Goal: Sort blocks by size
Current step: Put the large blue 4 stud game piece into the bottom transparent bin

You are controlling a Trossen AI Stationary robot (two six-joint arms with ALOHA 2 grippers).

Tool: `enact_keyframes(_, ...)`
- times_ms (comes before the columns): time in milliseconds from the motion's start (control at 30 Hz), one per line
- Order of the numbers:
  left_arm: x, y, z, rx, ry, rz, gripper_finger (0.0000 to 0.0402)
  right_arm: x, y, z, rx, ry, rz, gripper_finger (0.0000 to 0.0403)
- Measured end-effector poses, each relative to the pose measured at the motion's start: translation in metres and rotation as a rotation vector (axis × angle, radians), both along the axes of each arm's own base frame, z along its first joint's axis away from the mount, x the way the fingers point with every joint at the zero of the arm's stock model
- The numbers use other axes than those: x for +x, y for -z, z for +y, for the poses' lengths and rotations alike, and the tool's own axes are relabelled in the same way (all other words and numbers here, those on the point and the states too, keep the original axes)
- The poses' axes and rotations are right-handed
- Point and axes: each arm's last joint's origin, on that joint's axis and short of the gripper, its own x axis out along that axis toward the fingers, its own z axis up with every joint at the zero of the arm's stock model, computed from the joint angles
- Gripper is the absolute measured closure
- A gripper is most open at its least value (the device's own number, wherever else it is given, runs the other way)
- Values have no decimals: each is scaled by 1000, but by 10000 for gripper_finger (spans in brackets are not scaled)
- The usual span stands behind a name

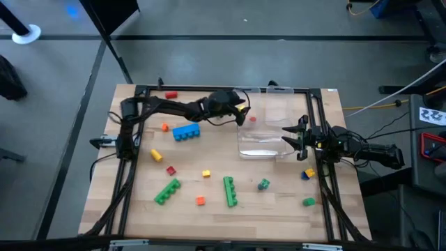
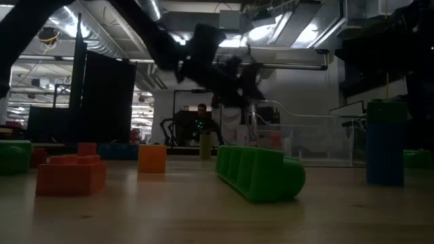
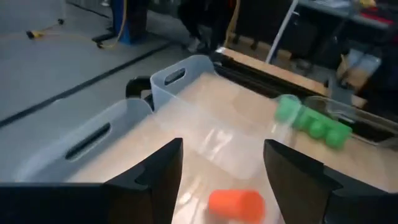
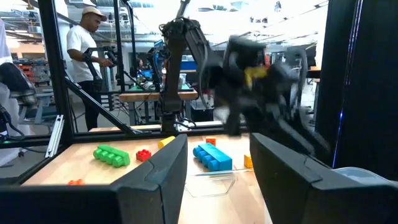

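One small red block [image 3: 236, 203] in tray [image 3: 99, 134]

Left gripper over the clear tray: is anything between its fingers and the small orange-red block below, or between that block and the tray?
Nothing visible. The left gripper stands open over the clear tray, and the small orange-red block lies below its fingers, inside the tray walls.

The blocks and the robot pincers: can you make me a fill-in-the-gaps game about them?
1. The left pincer hovers over the clear ____, fingers apart.
2. The small piece inside the tray, below that pincer, is coloured ____.
3. The big studded block beside the left arm is coloured ____.
4. The right pincer holds ____ between its open fingers.

Missing words: tray; red; blue; nothing
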Motion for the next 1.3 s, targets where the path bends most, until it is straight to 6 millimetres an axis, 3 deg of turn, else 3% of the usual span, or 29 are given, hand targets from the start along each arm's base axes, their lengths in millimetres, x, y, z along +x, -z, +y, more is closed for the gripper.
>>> enact_keyframes(100, -19, -27, -7, 23, 35, 123, 194, 0, 0, 0, 0, 0, 0, 226)
enact_keyframes(267, -71, -68, -26, -15, 74, 380, 196, 0, 0, 0, 0, 0, 1, 226)
enact_keyframes(500, -141, -84, -45, -213, 39, 728, 197, 0, 0, 0, 0, 0, 1, 226)
enact_keyframes(767, -178, -57, -38, -438, 12, 978, 197, 0, 0, 0, 0, 0, 0, 226)
enact_keyframes(1067, -201, -25, -12, -563, 10, 971, 197, 0, 0, 0, 0, 0, 1, 226)
enact_keyframes(1300, -208, -1, 1, -536, 28, 907, 197, 0, 0, 0, 0, 0, 1, 226)
